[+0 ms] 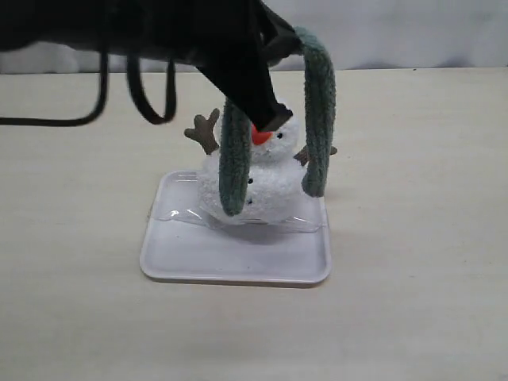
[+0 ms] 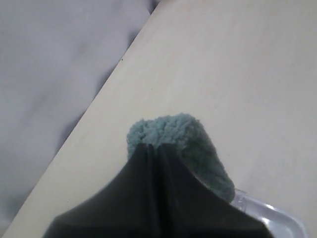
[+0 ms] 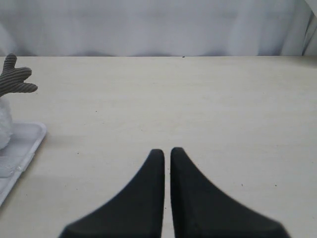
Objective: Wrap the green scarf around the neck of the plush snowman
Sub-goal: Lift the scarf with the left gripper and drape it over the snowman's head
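Closest to me is my left arm, big, black and blurry across the top of the exterior view, with black cables looping down from it. Its left gripper is pinched tight on the green scarf. I count one scarf, one plush snowman, one white tray and two grippers. The scarf is fuzzy and grey-green. It is held up in the air and bent over like an arch, so its two ends hang down. One end hangs in front of the snowman's left half, and the other hangs just beside its right side. It is not yet round the neck. The snowman is fluffy and white, made of two balls, with one orange nose, two brown twig arms and tiny black buttons. It sits on the far half of the tray, in the middle of the table. My right gripper is closed on nothing, over bare table to the right of the snowman.
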Motion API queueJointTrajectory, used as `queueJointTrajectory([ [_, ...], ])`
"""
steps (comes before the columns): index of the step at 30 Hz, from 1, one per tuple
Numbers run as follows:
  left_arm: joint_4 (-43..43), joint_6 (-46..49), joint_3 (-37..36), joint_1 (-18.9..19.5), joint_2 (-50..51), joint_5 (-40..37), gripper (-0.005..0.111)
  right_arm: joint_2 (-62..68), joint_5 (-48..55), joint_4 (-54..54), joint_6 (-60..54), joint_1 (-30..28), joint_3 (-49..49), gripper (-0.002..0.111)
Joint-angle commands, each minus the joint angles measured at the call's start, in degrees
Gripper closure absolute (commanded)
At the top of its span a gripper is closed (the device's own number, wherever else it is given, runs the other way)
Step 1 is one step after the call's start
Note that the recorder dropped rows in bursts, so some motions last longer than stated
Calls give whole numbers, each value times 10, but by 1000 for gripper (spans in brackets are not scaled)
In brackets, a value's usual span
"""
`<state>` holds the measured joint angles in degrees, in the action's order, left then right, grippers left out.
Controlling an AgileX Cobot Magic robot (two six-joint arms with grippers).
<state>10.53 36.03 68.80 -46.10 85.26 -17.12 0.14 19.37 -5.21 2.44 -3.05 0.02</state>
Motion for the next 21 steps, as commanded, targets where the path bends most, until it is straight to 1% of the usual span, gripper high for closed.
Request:
queueJointTrajectory([
  [1,-83,2,0,-5,62,36,107,-1,2,-3,-3,-1,0,104],
  [3,-136,2,0,-5,87,34,107,-1,2,-3,-3,-1,0,104],
  [8,-197,2,0,-5,111,31,107,-1,2,-3,-3,-1,0,104],
  [9,-213,2,0,-2,111,31,107,-1,2,-3,-3,-1,0,104],
  [10,-229,-8,0,9,110,36,107,-1,2,-3,-3,-1,0,104],
  [15,-229,-72,0,54,106,74,107,-1,2,-3,-3,-1,0,104],
  [19,-227,-81,0,84,106,89,107,-1,2,-3,-3,-1,0,104],
  [21,-209,-81,0,93,109,87,107,-1,2,-3,-3,-1,0,104],
])
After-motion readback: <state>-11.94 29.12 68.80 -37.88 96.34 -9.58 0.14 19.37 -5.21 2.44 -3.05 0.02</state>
